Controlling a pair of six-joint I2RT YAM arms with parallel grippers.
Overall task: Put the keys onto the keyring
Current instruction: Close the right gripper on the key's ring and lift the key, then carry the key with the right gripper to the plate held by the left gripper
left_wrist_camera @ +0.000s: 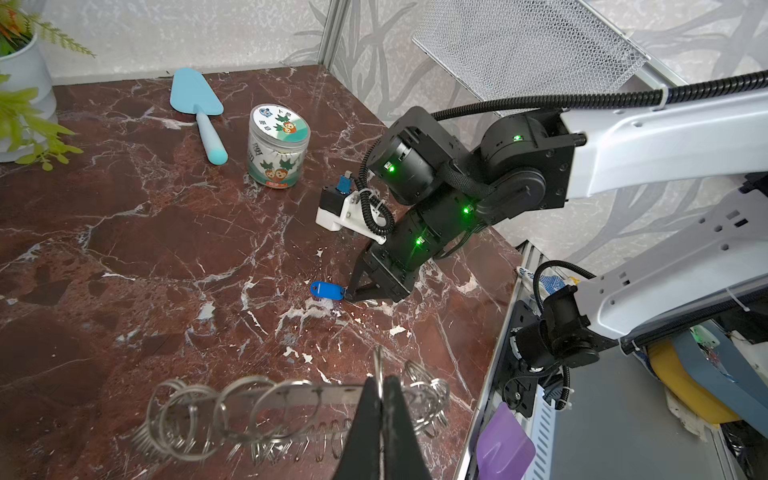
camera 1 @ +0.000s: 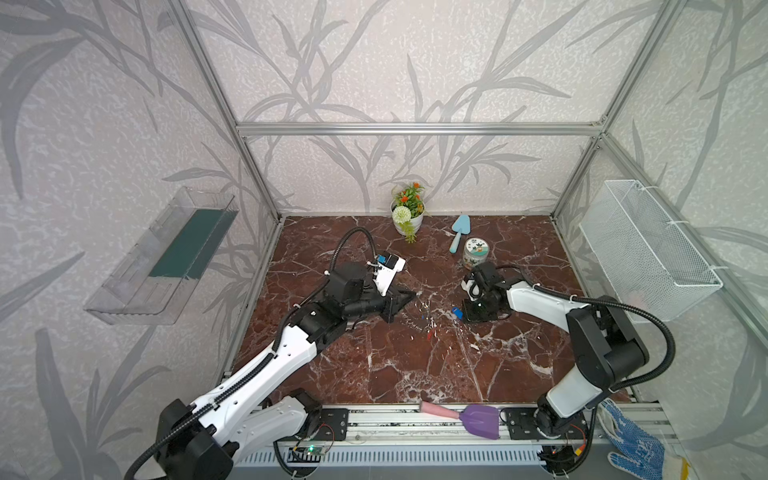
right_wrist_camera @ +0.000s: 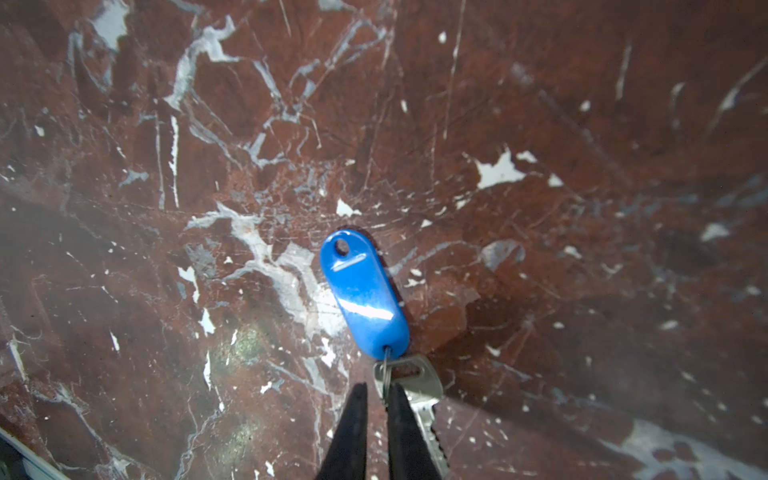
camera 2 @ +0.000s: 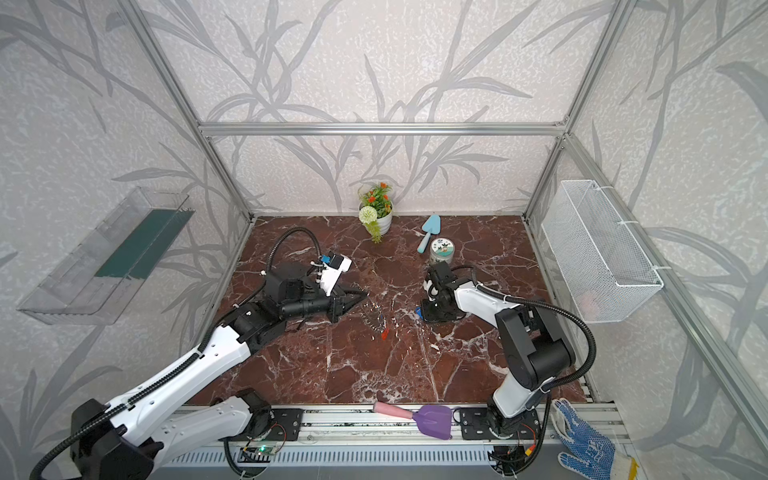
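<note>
Left pincer clamps keyring; right pincer narrow, straddling blue key, perhaps gripping.

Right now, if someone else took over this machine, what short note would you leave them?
Left claw: shut on the edge of the keyring.
Right claw: nearly shut either side of the small ring on the blue-tagged key, which lies on the table; firm grip cannot be told.
Orange-red key: by the keyring; whether hooked on, cannot tell.
Done: keyring held. Left: carry the blue-tagged key over and thread it on.
</note>
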